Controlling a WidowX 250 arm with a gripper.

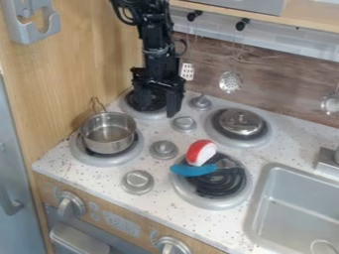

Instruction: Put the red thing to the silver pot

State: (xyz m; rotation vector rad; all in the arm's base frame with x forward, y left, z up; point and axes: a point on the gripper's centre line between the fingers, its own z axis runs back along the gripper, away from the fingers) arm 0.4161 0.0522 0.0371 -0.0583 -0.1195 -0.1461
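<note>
Your gripper point(157, 101) hung, jaws open, over the tabletop point(159, 206). The red thing point(193, 152) (part white) lay apart from your silver pot point(108, 146).

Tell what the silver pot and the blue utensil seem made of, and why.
Silver pot: apparently metal, perhaps steel, smooth and shiny, since its wall catches bright reflections.
Blue utensil: plastic or silicone, fairly matte, judging by its even colour.

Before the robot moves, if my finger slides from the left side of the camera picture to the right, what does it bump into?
Blue-grey door → silver pot → robot's black pincer → red and white thing → silver lid → round metal tool hanging at the edge.
</note>
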